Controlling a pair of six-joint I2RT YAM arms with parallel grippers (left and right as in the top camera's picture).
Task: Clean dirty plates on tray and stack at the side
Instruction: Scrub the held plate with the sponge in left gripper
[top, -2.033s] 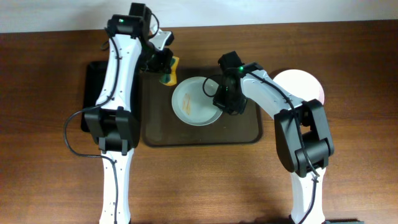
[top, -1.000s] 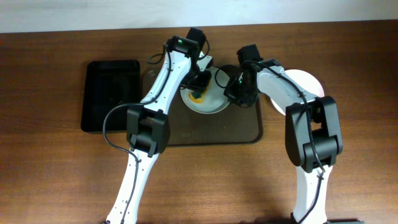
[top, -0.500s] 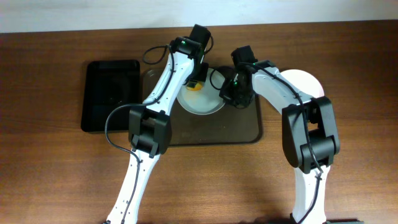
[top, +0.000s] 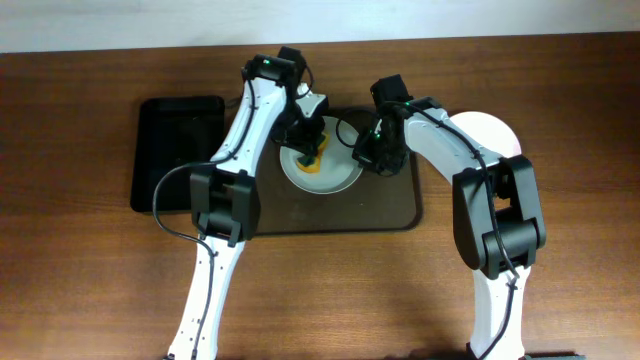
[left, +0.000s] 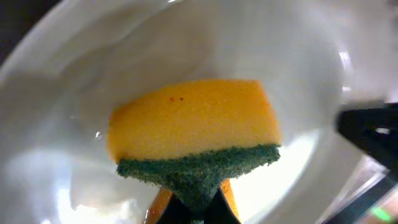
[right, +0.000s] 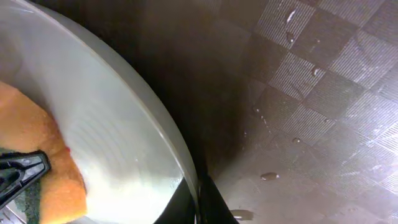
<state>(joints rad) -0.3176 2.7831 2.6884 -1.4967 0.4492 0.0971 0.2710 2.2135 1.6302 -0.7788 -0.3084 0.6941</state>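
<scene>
A white plate sits on the dark brown tray. My left gripper is shut on a yellow sponge with a green scrub side and presses it into the plate; the sponge also shows overhead. My right gripper is shut on the plate's right rim, over the wet tray floor. Another white plate lies on the table right of the tray, partly under my right arm. A third plate is not visible.
A smaller black tray lies on the table left of the brown tray. The wooden table extends in front. Both arms cross over the back half of the brown tray.
My left gripper carried the sponge from the tray's back left onto the plate and has shifted it down-left across the plate. My right gripper has kept hold of the plate's rim.
</scene>
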